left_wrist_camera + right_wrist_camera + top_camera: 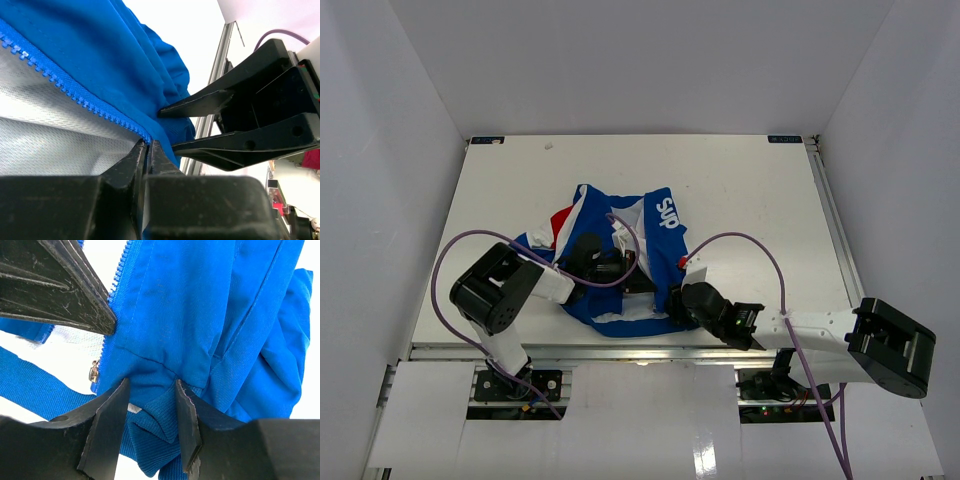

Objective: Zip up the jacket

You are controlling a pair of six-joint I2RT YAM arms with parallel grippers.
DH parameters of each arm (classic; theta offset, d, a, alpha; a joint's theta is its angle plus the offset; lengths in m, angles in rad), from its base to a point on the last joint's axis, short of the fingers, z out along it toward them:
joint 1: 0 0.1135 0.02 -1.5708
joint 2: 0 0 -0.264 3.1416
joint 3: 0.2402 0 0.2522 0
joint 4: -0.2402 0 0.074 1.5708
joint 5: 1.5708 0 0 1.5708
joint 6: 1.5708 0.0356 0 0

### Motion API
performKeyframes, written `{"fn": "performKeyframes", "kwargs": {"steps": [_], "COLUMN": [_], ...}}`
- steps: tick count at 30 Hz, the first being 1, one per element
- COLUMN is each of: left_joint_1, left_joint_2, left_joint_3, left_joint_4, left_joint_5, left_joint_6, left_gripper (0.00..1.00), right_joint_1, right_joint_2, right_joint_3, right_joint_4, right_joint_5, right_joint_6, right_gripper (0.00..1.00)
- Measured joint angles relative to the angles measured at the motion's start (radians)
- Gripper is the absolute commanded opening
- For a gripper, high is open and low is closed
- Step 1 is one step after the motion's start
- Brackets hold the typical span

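Note:
The jacket (655, 250) lies open in the middle of the table, royal blue with a red panel (560, 218) and white "Sup" lettering (666, 213). My left gripper (625, 272) is shut on the jacket's zipper edge; the left wrist view shows it (148, 144) pinching the blue zipper teeth (75, 95) beside the white lining (50, 135). My right gripper (672, 298) is at the jacket's near right corner. In the right wrist view it (151, 382) is open, with the ribbed hem (155, 415) bunched between the fingers. A metal zipper pull (93, 373) hangs just to its left.
The white table (740, 180) has a metal rail (620, 350) along its near edge, close below the jacket. White walls stand on three sides. Purple cables (760, 245) loop over both arms. My right gripper's open fingers (240, 147) show in the left wrist view.

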Motion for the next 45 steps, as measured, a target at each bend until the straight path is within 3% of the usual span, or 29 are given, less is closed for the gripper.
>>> {"fn": "performKeyframes", "kwargs": {"steps": [5, 20, 23, 25, 27, 29, 36, 41, 45], "left_joint_1": [-0.001, -0.016, -0.028, -0.031, -0.033, -0.035, -0.035, -0.035, -0.035], "left_joint_2": [0.004, 0.060, 0.062, 0.062, 0.062, 0.062, 0.027, -0.038, -0.091], "left_joint_3": [0.000, 0.000, 0.000, 0.000, 0.000, 0.000, 0.000, 0.000, 0.000], "left_joint_4": [0.019, 0.067, 0.051, 0.046, 0.044, 0.044, 0.043, 0.006, 0.000], "left_joint_5": [0.014, 0.056, 0.055, 0.054, 0.054, 0.053, 0.052, 0.037, 0.027], "left_joint_6": [-0.008, -0.033, -0.021, -0.016, -0.012, -0.011, -0.009, 0.014, 0.023], "left_gripper": [0.42, 0.44, 0.38, 0.27, 0.06, 0.00, 0.00, 0.00, 0.00], "right_joint_1": [0.000, 0.001, 0.001, 0.001, 0.001, 0.002, 0.004, 0.005, 0.005], "right_joint_2": [0.000, 0.000, 0.000, 0.000, 0.000, 0.000, -0.111, -0.258, -0.258], "right_joint_3": [0.000, 0.000, -0.001, -0.001, -0.002, -0.002, -0.009, -0.079, -0.113], "right_joint_4": [0.000, 0.002, 0.002, 0.003, 0.004, 0.004, 0.002, 0.120, 0.176], "right_joint_5": [-0.003, -0.006, -0.006, -0.006, -0.006, -0.006, -0.024, -0.083, -0.130], "right_joint_6": [-0.002, -0.005, -0.005, -0.005, -0.005, -0.007, -0.041, -0.092, -0.123], "right_gripper": [0.48, 0.48, 0.48, 0.48, 0.49, 0.51, 0.54, 0.53, 0.53]}}
